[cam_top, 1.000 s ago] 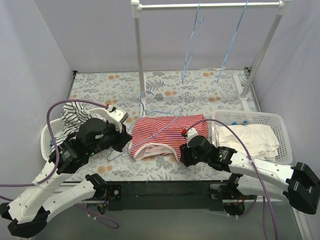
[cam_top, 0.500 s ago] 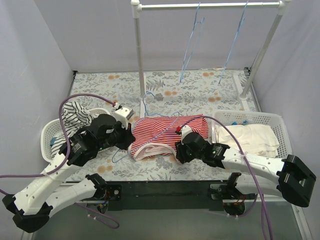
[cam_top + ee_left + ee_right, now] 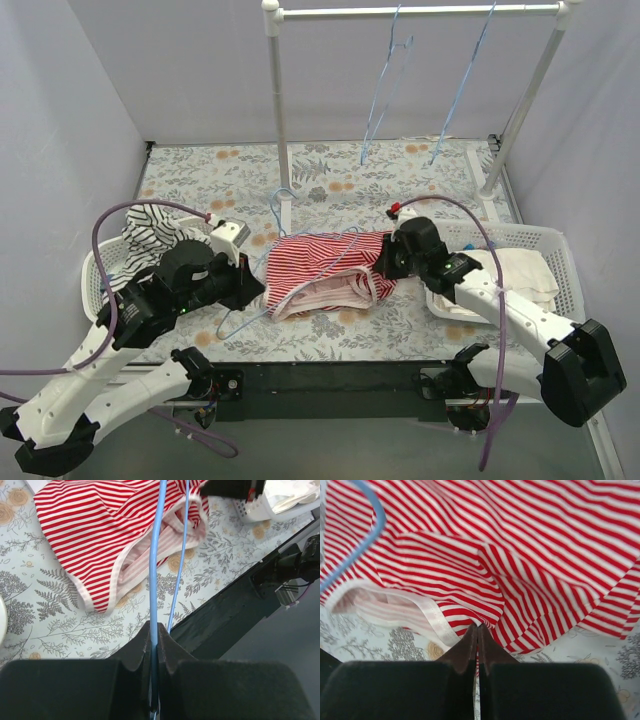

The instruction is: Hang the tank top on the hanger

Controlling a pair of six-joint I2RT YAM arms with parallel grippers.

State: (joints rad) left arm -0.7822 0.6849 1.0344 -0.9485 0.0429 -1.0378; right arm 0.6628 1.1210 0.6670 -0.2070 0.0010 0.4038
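Top external: tank top (image 3: pixel 325 262) spread flat between grippers, hanger (image 3: pixel 290 290) laid across it. Since half second ago, right gripper (image 3: pixel 385 262) shifted from near hem to right edge; left gripper (image 3: pixel 250 290) barely moved.
Left wrist: left gripper clamped on hanger wire; thin wire could be twisted in jaws, opening missed.
Right wrist: right gripper pinched on tank top fold; small bite held, so cloth may be pulled free.

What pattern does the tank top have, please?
The tank top has narrow red-and-white stripes; right wrist view.
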